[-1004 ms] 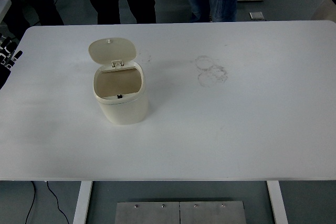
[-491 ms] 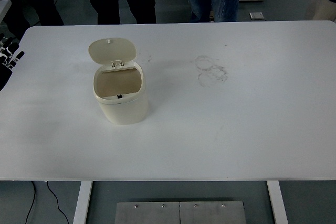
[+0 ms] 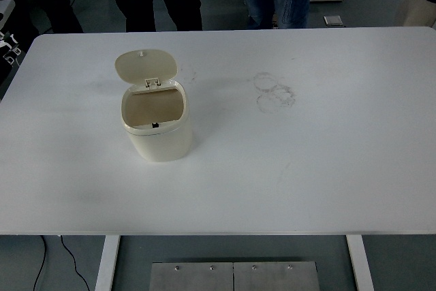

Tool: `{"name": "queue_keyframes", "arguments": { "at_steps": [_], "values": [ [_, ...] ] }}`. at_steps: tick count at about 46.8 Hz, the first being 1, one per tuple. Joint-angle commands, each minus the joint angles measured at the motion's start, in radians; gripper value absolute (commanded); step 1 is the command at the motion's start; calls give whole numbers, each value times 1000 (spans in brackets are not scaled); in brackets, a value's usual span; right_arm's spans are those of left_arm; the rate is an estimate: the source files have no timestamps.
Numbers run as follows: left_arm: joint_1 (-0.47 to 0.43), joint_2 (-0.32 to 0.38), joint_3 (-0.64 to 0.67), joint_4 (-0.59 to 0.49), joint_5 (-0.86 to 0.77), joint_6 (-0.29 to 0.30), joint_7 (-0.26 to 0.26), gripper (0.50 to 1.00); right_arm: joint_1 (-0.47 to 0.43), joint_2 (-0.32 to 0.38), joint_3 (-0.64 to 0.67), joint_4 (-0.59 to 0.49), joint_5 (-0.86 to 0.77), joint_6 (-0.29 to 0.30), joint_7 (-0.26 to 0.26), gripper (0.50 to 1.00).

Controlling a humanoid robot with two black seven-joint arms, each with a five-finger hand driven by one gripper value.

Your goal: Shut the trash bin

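Head view shows only a sliver of the left hand (image 3: 8, 46) at the far upper-left edge; whether its fingers are apart or curled cannot be told. Left of centre on the white table (image 3: 327, 155) stands the small cream plastic trash bin (image 3: 157, 131), its hinged lid (image 3: 146, 66) upright and untouched. Closing remains entirely to do.

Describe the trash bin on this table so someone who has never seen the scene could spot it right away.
Start with the big white table and look at its left half. The trash bin stands there alone, a small cream tub with rounded corners. Its hinged lid is flipped up and back, showing an empty brownish inside; the only other marks nearby are faint ring stains to its right.
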State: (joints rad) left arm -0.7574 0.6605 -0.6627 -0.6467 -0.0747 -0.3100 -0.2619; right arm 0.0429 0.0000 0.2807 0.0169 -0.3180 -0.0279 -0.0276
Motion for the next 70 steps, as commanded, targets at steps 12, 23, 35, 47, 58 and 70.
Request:
{"name": "queue_keyframes", "arguments": {
  "at_steps": [12, 23, 35, 47, 58, 70],
  "values": [
    [-198, 45, 253, -30, 46, 49, 1, 1000, 0, 0, 0, 0, -1, 0, 0, 991],
    [-382, 71, 558, -140, 46, 106, 39, 1000, 0, 0, 0, 0, -1, 0, 0, 989],
    [-566, 74, 810, -289, 46, 134, 101, 1000, 0, 0, 0, 0, 0, 0, 0, 991],
    [-784, 91, 1011, -456, 44, 103, 200, 1000, 0, 0, 0, 0, -1, 0, 0, 989],
    [-908, 94, 1081, -513, 44, 46, 314, 1000, 0, 0, 0, 0, 0, 0, 0, 989],
    [-1002, 91, 1157, -530, 46, -47, 406, 1000, 0, 0, 0, 0, 0, 0, 2, 989]
  ]
}}
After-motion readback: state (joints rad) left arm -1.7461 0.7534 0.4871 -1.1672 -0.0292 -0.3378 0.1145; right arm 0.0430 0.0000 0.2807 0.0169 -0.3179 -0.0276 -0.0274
